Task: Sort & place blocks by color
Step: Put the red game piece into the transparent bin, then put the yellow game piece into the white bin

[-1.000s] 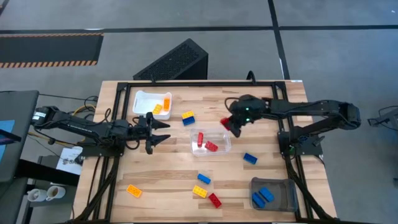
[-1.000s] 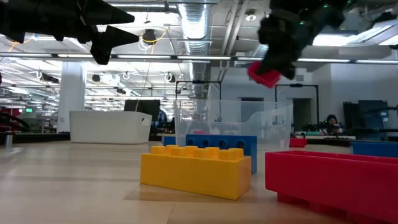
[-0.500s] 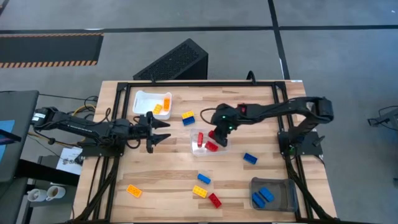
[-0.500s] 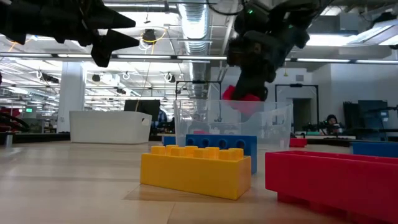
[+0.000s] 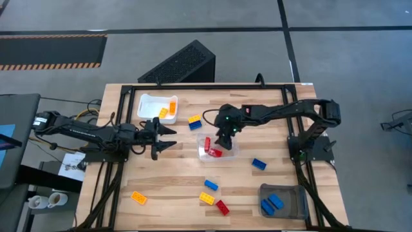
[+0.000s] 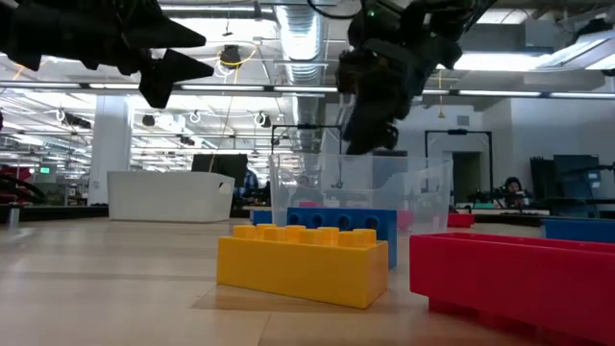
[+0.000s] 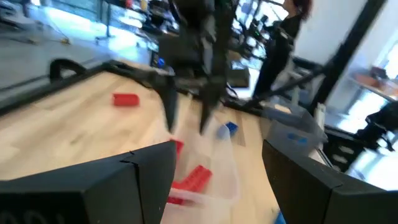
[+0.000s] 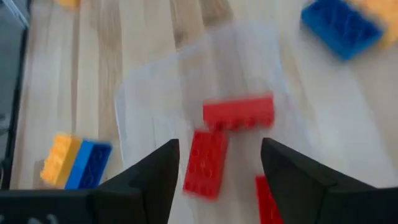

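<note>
My right gripper point(image 5: 220, 140) hangs open just above the clear tray point(image 5: 230, 153) at the table's middle, fingers slanting down. Nothing is between them point(image 8: 221, 147). Three red blocks show in that tray: one point(image 8: 238, 112) blurred, another point(image 8: 205, 163) flat on the tray floor, a third point(image 8: 267, 200) at the picture's edge. My left gripper point(image 5: 172, 137) waits open and level, left of the tray and above the table, pointing toward it point(image 7: 217, 149). Loose on the wood lie a yellow-and-blue block point(image 5: 194, 122) and a blue block point(image 5: 259, 164).
A white tray point(image 5: 149, 102) holding an orange block and a yellow block is far left. A grey tray point(image 5: 295, 193) holding blue blocks is near right. Near the front edge lie a blue block point(image 5: 210, 185), a yellow block point(image 5: 207, 198), a red block point(image 5: 222, 207) and an orange block point(image 5: 138, 197).
My right gripper, carrying a red block, has gone toward the table's left and down until it hung over the clear tray. Its fingers have then opened and let go, and the red block has dropped into the tray.
</note>
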Robot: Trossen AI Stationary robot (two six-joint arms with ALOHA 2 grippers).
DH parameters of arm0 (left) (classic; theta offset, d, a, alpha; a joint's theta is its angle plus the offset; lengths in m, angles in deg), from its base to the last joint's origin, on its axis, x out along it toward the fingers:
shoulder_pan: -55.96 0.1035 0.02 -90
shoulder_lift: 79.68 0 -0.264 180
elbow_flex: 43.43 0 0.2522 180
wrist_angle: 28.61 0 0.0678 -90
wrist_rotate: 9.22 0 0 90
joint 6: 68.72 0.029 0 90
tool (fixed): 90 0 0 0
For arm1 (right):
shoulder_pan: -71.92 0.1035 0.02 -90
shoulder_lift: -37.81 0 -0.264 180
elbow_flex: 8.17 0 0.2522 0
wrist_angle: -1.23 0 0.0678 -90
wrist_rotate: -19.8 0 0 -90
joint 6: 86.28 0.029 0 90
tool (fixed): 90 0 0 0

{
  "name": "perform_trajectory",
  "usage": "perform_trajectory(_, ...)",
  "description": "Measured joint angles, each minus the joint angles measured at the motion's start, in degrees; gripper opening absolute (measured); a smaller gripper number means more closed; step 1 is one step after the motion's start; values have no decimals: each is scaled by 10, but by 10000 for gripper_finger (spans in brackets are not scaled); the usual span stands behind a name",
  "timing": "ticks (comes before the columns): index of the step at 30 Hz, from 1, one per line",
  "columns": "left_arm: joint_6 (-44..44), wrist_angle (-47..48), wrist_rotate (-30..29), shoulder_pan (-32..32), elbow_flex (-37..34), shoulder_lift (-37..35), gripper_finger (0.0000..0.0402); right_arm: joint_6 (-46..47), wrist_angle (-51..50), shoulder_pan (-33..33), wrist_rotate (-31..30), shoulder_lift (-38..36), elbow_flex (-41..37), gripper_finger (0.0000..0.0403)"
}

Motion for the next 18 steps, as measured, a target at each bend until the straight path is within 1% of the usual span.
perform_trajectory(2, 9, 33, 38, -2, 7, 0, 224, 0, -6, 0, -11, -14, 1, 251)
perform_trajectory(3, 16, 70, 60, -4, 20, 0, 224, -2, -4, 1, -15, -19, 2, 251)
perform_trajectory(5, 20, 175, 89, -11, 61, 0, 224, -8, -4, 6, -21, -30, 2, 247)
perform_trajectory(9, 22, 394, 95, -48, 156, 27, 224, -16, -2, 24, -49, -51, 2, 239)
perform_trajectory(12, 24, 504, 96, -85, 198, 48, 224, -24, -3, 37, -75, -68, 2, 234)
perform_trajectory(15, -8, 571, 102, -113, 206, 62, 224, -25, 15, 51, -137, -89, 2, 232)
perform_trajectory(17, -46, 576, 120, -129, 204, 67, 224, -26, 39, 59, -165, -97, 2, 231)
perform_trajectory(18, -61, 568, 126, -141, 204, 71, 224, -30, 53, 62, -167, -99, 2, 230)
